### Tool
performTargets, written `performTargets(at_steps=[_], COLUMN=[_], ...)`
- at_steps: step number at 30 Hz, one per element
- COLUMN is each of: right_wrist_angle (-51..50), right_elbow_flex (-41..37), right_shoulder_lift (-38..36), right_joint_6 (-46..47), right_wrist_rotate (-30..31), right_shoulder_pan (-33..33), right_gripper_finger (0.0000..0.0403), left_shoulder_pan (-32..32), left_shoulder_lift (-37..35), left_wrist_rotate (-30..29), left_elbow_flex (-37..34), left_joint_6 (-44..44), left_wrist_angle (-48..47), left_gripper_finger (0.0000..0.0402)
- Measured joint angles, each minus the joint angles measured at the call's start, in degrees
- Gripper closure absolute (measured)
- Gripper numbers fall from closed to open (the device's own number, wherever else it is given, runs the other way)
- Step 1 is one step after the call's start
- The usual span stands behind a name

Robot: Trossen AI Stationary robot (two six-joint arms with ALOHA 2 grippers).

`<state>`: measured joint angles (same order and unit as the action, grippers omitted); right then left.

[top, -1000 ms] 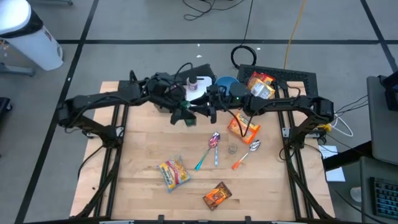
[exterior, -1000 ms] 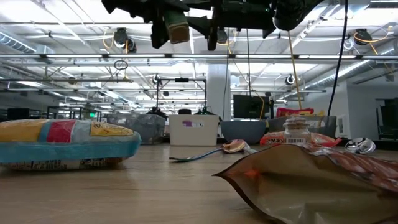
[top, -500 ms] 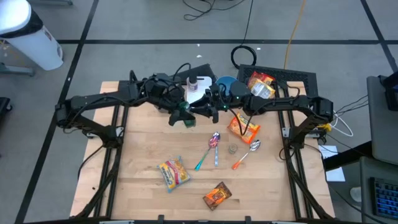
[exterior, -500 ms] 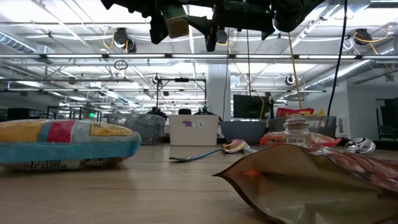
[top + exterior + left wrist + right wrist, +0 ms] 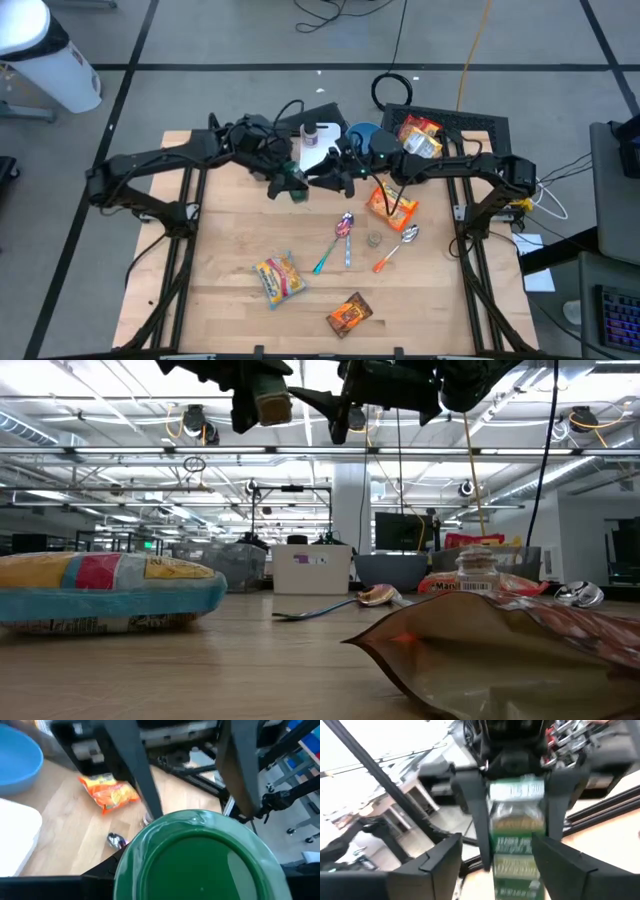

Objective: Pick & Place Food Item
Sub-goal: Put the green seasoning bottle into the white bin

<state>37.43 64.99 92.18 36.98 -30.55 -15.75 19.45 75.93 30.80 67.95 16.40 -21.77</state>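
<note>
High view: the left gripper (image 5: 290, 185) and right gripper (image 5: 332, 178) meet in the air near the far edge of the surface (image 5: 230, 300), just in front of the white tray (image 5: 318, 152) and blue bowl (image 5: 364, 135). The green-lidded jar (image 5: 293, 187) sits between the left gripper's fingers, apparently held out for a handover.

Low view: the jar (image 5: 273, 400) hangs high above the surface, clamped by the left gripper (image 5: 262, 390); its tan base faces down. The right gripper (image 5: 318, 402) points at it with fingers spread, not touching.

Left wrist view: the jar's green lid (image 5: 202, 855) fills the picture, round and glossy, pinned between the left gripper's own fingers (image 5: 135, 765).

Right wrist view: the jar (image 5: 515, 832) shows a green printed label with a pale band; the left gripper's fingers (image 5: 475, 815) grip its sides. The right gripper's fingers (image 5: 440, 862) stand wide on either side, likely so that it can take or has just released the jar.
</note>
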Motion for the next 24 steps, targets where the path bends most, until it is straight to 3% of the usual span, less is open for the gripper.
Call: performTargets(at_steps=[4,9,24], right_wrist_angle=[-1.28,-4.49,-6.59], right_elbow_flex=[0.0,0.0,0.0], right_shoulder_lift=[0.0,0.0,0.0], right_joint_6=[-0.36,-3.62,-8.98], right_wrist_rotate=[-0.86,4.38,12.84], right_shoulder_pan=[0.12,1.32,4.61], right_gripper_finger=[0.0138,0.0121,0.013], left_shoulder_pan=[0.57,0.63,0.63], left_shoulder_lift=[-1.83,-3.68,-2.54], left_wrist_rotate=[-0.73,-3.5,-3.97], left_elbow_flex=[0.01,0.01,0.01], left_joint_6=[-0.07,-0.55,0.9], left_wrist_angle=[-0.93,-0.6,6.88], left_gripper_finger=[0.0197,0.0197,0.0197])
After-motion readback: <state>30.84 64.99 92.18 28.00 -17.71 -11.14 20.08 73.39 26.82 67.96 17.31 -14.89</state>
